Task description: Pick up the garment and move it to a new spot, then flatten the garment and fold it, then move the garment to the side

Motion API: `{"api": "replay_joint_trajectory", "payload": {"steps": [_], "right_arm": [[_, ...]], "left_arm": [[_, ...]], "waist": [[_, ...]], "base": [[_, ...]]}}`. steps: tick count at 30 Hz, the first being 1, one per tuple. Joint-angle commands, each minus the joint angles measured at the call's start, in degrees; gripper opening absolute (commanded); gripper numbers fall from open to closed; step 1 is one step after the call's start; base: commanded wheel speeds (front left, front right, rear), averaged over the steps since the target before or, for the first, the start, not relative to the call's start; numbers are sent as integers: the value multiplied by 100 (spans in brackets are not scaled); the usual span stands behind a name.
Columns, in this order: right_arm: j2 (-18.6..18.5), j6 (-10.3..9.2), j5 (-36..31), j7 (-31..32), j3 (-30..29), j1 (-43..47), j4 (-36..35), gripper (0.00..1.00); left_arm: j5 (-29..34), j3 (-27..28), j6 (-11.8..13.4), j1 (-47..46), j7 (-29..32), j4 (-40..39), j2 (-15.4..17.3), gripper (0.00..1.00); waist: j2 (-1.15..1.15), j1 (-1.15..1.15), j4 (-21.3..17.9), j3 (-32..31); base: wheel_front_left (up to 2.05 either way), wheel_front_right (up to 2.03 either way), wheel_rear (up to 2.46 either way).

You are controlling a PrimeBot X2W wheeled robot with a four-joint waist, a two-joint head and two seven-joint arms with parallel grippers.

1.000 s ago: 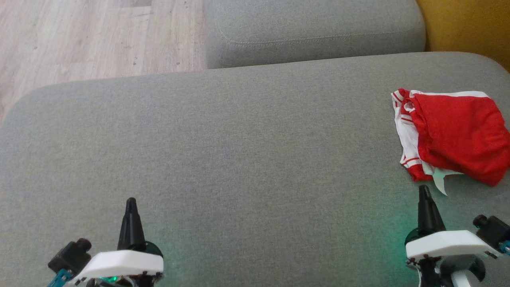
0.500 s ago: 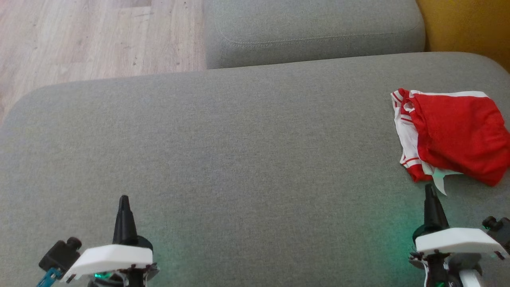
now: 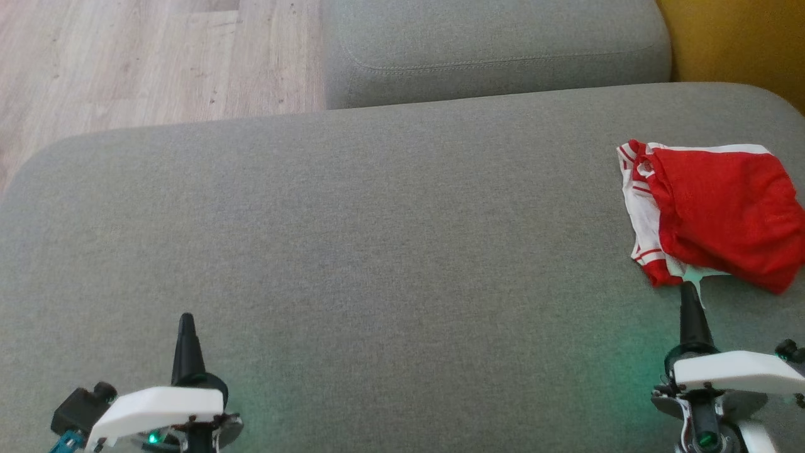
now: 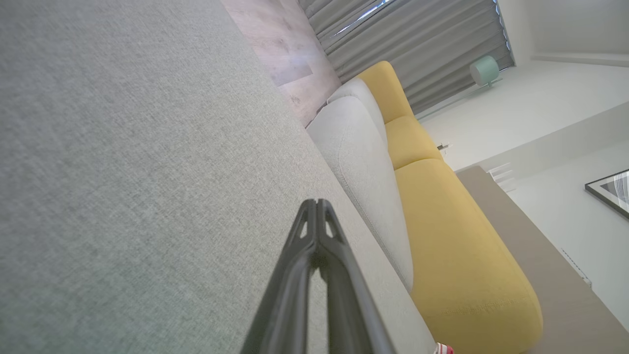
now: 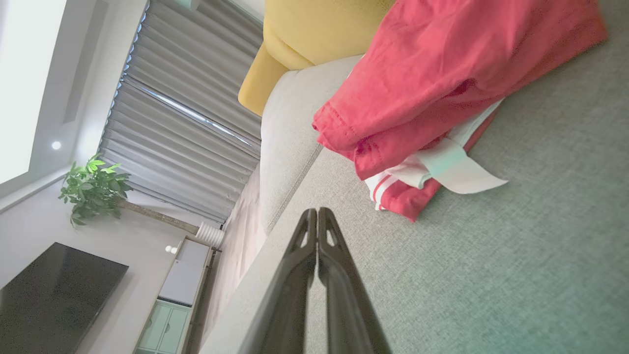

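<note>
The garment [image 3: 717, 214] is red with white striped trim, lying folded and a little rumpled at the right edge of the grey cushion [image 3: 377, 251]; the right wrist view shows the garment [image 5: 442, 83] close ahead with a white tag sticking out. My right gripper [image 3: 688, 290] is shut and empty, its tip just short of the garment's near hem. In its own view the right gripper [image 5: 317, 211] has its fingers pressed together. My left gripper [image 3: 186, 319] is shut and empty at the lower left, over bare cushion, as the left wrist view confirms for the left gripper [image 4: 317, 202].
A second grey cushion [image 3: 497, 47] lies beyond the main one, a yellow sofa [image 3: 736, 38] at the far right and wooden floor [image 3: 126, 56] at the far left. Curtains [image 5: 186, 113], a plant [image 5: 93, 189] and a television [image 5: 54, 295] stand farther off.
Both arms shifted a little in the head view, the left drifting left and the right drifting right. The garment has not moved.
</note>
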Motion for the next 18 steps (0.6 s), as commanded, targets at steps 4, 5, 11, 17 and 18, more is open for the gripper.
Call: {"api": "replay_joint_trajectory", "payload": {"steps": [4, 5, 11, 17, 18], "right_arm": [[-22, -3, 372, 108, 27, -295, -240, 0], [-23, -3, 436, 124, 21, -298, -246, 0], [-24, -3, 821, 223, -18, -314, -283, 0], [-25, -3, 1206, 322, -56, -331, -320, 0], [-26, -3, 1270, 338, -63, -334, -326, 0]], "left_arm": [[-303, 251, -44, -344, 97, -165, 49, 0], [-356, 266, -47, -348, 113, -165, 49, 0], [-675, 351, -66, -369, 213, -160, 49, 0], [-993, 437, -85, -391, 313, -156, 49, 0], [-1046, 451, -88, -395, 330, -155, 49, 0]], "waist": [[0, 0, 0, -1], [0, 0, -1, -2], [0, 0, -1, -3], [0, 0, -2, -5], [0, 0, -2, -5]], "base": [[0, 0, 0], [0, 0, 0], [0, 0, 0], [0, 0, 0], [0, 0, 0]]}}
